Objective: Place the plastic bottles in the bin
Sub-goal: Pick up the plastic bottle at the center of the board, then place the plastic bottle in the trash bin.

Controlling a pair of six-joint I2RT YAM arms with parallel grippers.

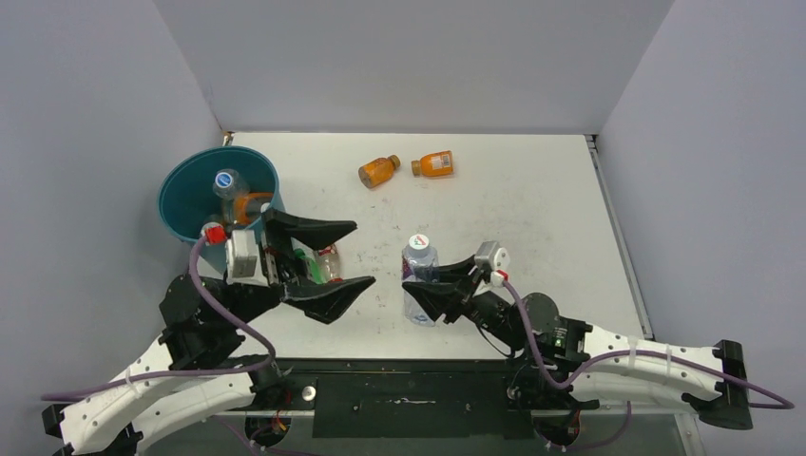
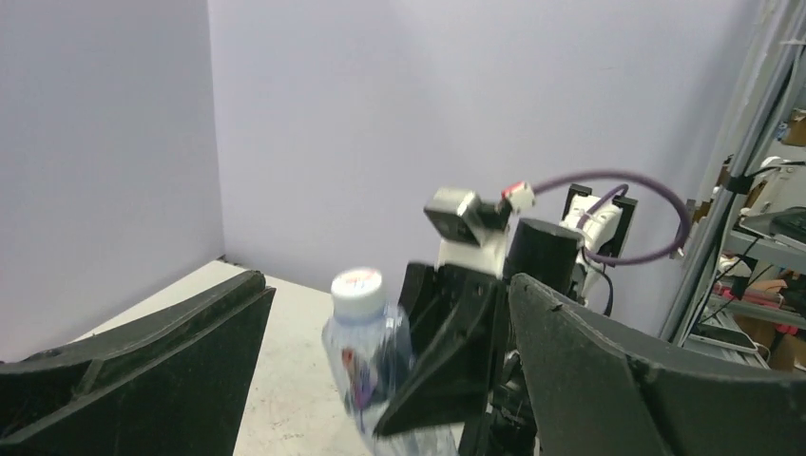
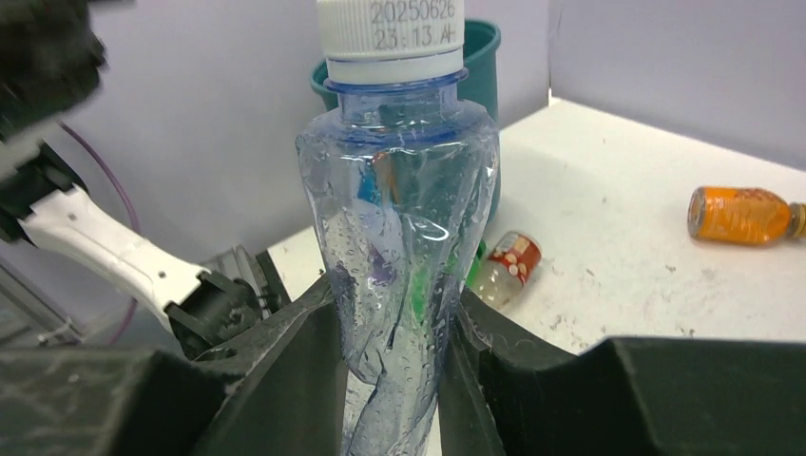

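My right gripper (image 1: 425,288) is shut on a clear crumpled bottle (image 1: 419,271) with a white cap, held upright above the table's middle; the bottle fills the right wrist view (image 3: 404,237). My left gripper (image 1: 342,256) is wide open and empty, its fingers pointing right toward that bottle, which shows between them in the left wrist view (image 2: 371,366). The teal bin (image 1: 185,190) stands at far left and holds a clear bottle (image 1: 228,182) and an orange one (image 1: 251,205). Two orange bottles (image 1: 378,171) (image 1: 433,164) lie at the back. A red-labelled bottle (image 1: 327,259) and a green one (image 1: 305,261) lie under my left gripper.
Grey walls close the table on the left, back and right. The table's right edge runs along a metal rail (image 1: 618,228). A red fitting on my left gripper (image 1: 214,231) shows beside the bin's near rim.
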